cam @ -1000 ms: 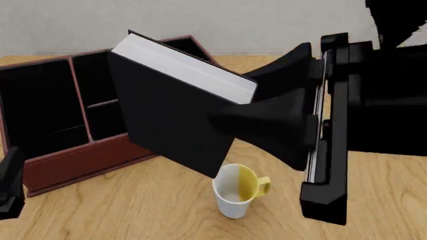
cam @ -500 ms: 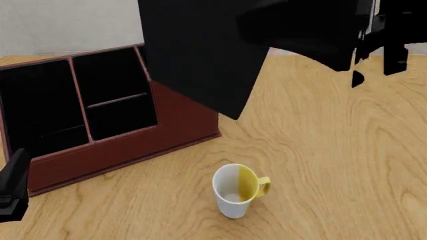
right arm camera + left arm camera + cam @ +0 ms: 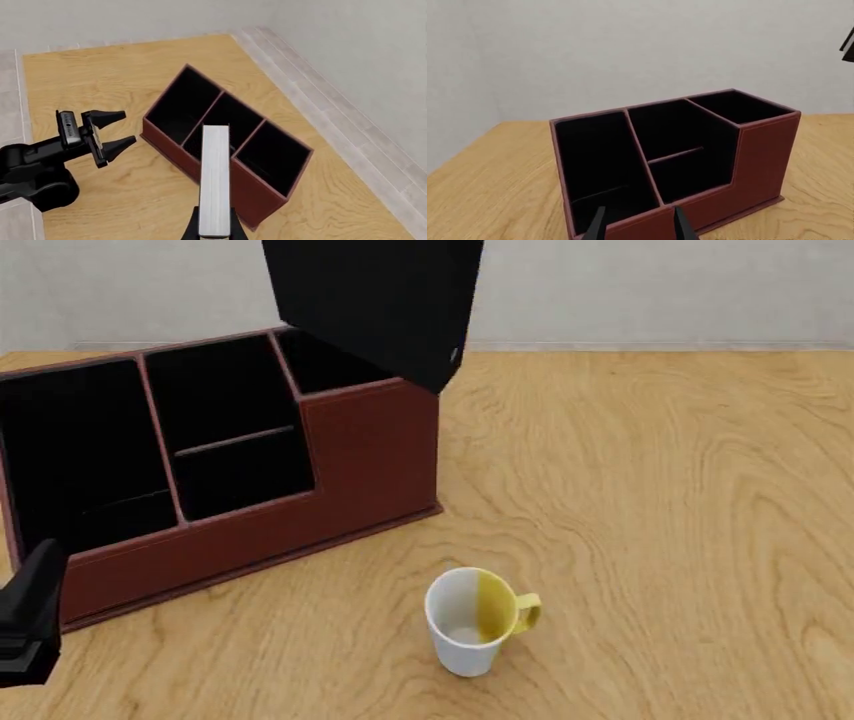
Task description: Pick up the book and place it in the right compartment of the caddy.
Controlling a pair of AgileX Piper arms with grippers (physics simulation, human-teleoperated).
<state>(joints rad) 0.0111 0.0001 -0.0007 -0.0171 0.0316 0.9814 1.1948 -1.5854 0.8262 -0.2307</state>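
Observation:
The reddish-brown caddy (image 3: 360,470) stands at the table's left, its black sections open upward. Its right compartment (image 3: 327,365) is the narrow end section, seen also as the right compartment (image 3: 273,152) from above. The black book (image 3: 380,300) hangs tilted in the air over that end, its low corner in front of the compartment's rim. White page edges of the book (image 3: 215,175) face the right wrist camera. My right gripper (image 3: 215,227) is shut on the book and is out of the front view. My left gripper (image 3: 637,227) stands open in front of the caddy (image 3: 760,160), holding nothing.
A white-and-yellow mug (image 3: 474,622) stands upright on the wooden table (image 3: 667,520), in front of and right of the caddy. The left arm (image 3: 40,170) lies low at the front left. A pale wall runs along the table's far edge.
The book has risen and moved left and back, from above the mug to above the caddy's right end. The right arm has lifted out of the front view. The left gripper stayed put.

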